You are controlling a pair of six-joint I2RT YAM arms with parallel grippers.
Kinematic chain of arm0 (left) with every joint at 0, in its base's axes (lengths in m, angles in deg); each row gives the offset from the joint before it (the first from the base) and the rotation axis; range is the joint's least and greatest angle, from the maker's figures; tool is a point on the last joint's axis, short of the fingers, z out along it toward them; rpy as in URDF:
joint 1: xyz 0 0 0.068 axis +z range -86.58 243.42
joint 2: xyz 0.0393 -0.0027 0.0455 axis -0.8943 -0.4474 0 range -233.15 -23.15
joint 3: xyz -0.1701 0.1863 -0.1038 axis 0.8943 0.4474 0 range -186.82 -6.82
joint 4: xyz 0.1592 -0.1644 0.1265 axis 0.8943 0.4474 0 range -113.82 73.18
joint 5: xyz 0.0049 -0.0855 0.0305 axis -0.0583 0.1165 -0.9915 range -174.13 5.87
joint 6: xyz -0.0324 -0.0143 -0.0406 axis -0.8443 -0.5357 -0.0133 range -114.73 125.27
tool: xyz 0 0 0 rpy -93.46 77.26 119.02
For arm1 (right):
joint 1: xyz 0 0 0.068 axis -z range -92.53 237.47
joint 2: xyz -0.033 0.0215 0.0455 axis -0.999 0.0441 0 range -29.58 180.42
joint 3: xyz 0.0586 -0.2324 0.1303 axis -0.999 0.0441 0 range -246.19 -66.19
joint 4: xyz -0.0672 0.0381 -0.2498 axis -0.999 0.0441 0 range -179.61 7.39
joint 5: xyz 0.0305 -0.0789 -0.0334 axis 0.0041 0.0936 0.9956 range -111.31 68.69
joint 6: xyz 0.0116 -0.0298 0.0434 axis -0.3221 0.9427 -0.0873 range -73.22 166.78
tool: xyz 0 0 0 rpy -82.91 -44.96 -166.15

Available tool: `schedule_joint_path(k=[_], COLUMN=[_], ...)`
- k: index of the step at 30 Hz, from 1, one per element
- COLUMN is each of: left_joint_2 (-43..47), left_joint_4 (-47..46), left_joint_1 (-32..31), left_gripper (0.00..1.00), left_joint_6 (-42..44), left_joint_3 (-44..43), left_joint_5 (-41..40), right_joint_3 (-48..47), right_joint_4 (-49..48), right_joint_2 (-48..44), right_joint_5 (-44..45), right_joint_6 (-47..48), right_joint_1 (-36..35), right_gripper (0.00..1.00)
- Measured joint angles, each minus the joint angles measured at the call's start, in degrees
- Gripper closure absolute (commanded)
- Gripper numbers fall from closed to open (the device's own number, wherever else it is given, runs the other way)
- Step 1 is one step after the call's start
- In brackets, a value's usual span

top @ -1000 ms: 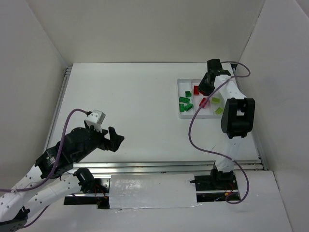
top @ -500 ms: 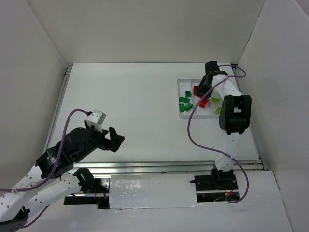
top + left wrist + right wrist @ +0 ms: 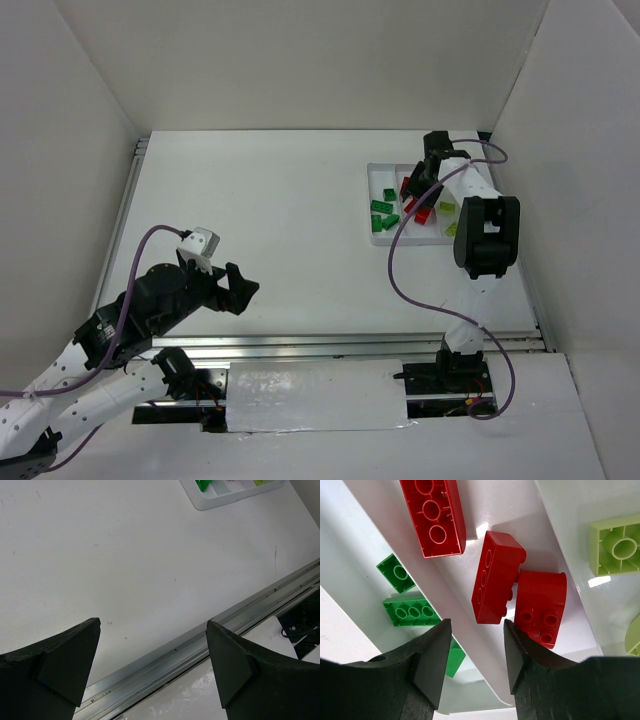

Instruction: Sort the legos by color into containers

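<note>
The white tray (image 3: 372,236) sits at the far right of the table. In the right wrist view its compartments hold sorted bricks: three red bricks (image 3: 495,577) in one, green bricks (image 3: 412,612) in the one to the left, and a yellow-green brick (image 3: 615,547) to the right. My right gripper (image 3: 476,622) is open and empty, low over the divider (image 3: 470,630) between the green and red compartments; it also shows in the top view (image 3: 416,188). My left gripper (image 3: 152,624) is open and empty near the table's front rail, far from the tray. I see no teal-blue brick clearly.
A metal rail (image 3: 200,647) runs along the table's near edge under the left gripper. White walls close in the table on the left, far and right sides. The right arm's purple cable (image 3: 400,270) loops over the table by the tray.
The right arm drew in and its gripper shifted slightly toward the tray's near end, mostly in the first half second. A red brick has been lowered into the tray; the left arm has not moved.
</note>
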Motion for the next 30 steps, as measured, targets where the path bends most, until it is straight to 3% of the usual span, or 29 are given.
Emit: schedule_joint_path(k=[8,14,17,18,19,26,30], left_joint_2=[0.0,-0.2,-1.2,-1.8,-2.4,-5.2,-5.2], left_joint_4=[-0.4,0.0,1.4,1.9,2.4,6.8,9.2], left_joint_1=[0.0,0.0,1.0,1.8,2.9,12.0,13.0], left_gripper=[0.01,0.00,0.01,0.01,0.00,0.01,0.00], left_joint_6=[0.0,-0.5,-1.5,-1.9,-2.2,-6.3,-8.1], left_joint_3=[0.0,0.0,-0.1,-0.2,-0.2,-1.7,-3.6], left_joint_5=[0.3,-2.1,-5.6,-6.7,-7.8,-15.7,-19.6], right_joint_3=[0.1,2.0,6.6,8.0,9.6,20.5,25.9], right_joint_4=[0.0,-0.2,-1.3,-1.3,-1.3,-1.7,-0.3], right_joint_2=[-1.6,-10.1,-18.6,-21.5,-25.0,-50.6,-65.0], right_joint_5=[-1.5,-2.5,-2.3,-1.9,-1.0,5.8,10.8], right_joint_6=[-0.3,-0.2,0.4,0.6,0.9,2.7,2.8], right_joint_1=[0.0,-0.1,-0.7,-1.2,-1.9,-11.4,-15.0], right_gripper=[0.43,0.32,0.19,0.03,0.00,0.00,0.00])
